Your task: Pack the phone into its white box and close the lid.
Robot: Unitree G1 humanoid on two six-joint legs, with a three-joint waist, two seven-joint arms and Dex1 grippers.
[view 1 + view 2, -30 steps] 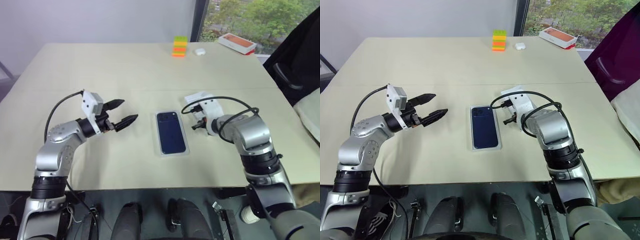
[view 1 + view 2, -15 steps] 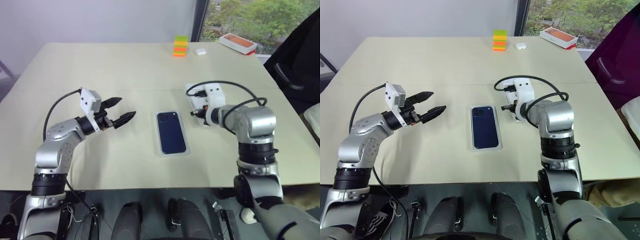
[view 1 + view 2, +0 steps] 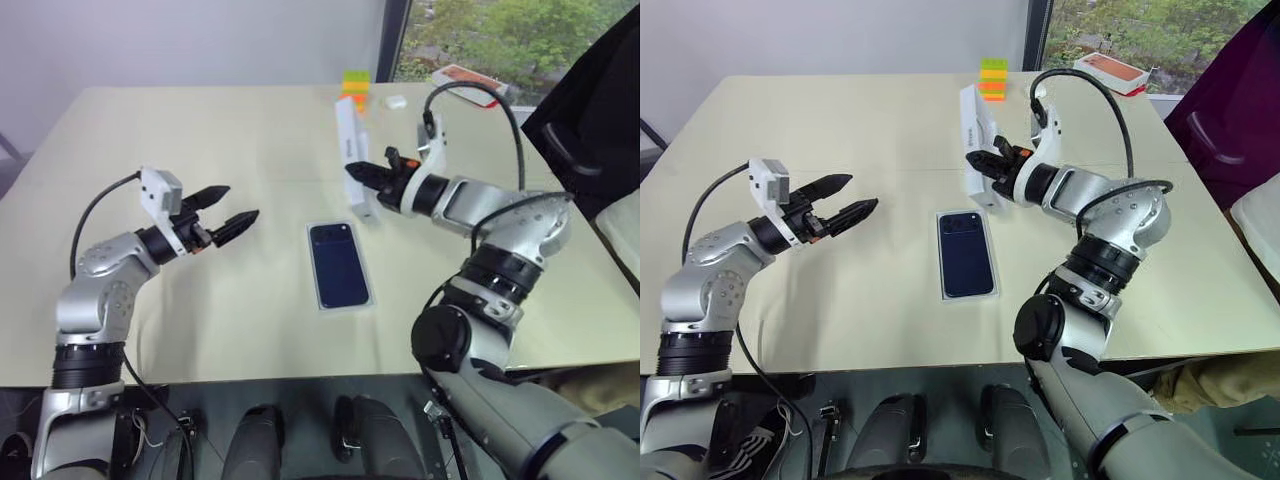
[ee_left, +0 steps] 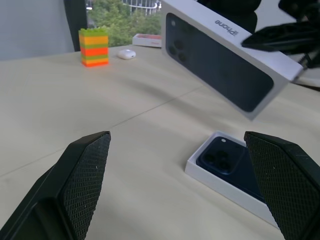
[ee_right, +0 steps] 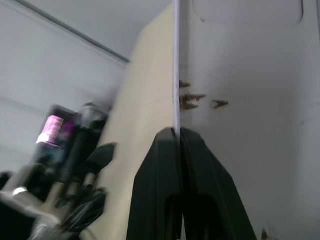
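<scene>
Lid (image 3: 975,145) edge pinched in R fingers (image 3: 988,163), aloft; L fingers (image 3: 845,200) wide apart, empty.

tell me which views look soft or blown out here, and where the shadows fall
Right wrist view: soft all over, the lid and the fingers gripping its wall too near to focus. Left wrist view: its own fingers slightly soft, printed lid sharp. Head views: window greenery bright, only faint shadows on the table.

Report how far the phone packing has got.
Done: the phone lies in the white box on the table. In hand: the right gripper is shut on the lid, holding it on edge above the table. Left: set the lid over the box and close it. The left gripper is open, holding nothing.
</scene>
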